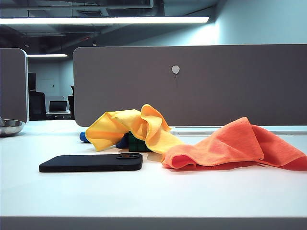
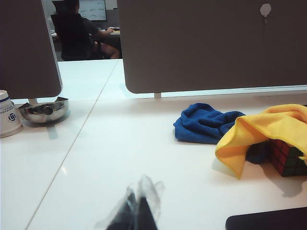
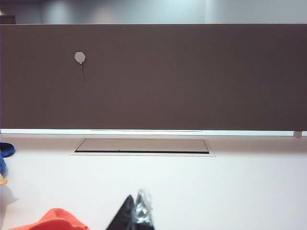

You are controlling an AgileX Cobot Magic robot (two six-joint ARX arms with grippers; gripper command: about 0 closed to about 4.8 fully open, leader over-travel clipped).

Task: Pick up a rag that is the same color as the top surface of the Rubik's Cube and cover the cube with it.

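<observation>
White counter (image 1: 192, 191) looks basically finished: yellow rag (image 1: 129, 125) draped over the Rubik's Cube (image 2: 289, 158), maybe not fully, both left pincer (image 2: 136, 211) and right pincer (image 3: 136, 213) pinched together, holding nothing, well back from the cube.

Ceiling strip light (image 1: 103, 20) bright, blown out. Counter (image 1: 153, 191) evenly lit, soft shadows. Wrist views: hand tips blurred, out of focus.
</observation>
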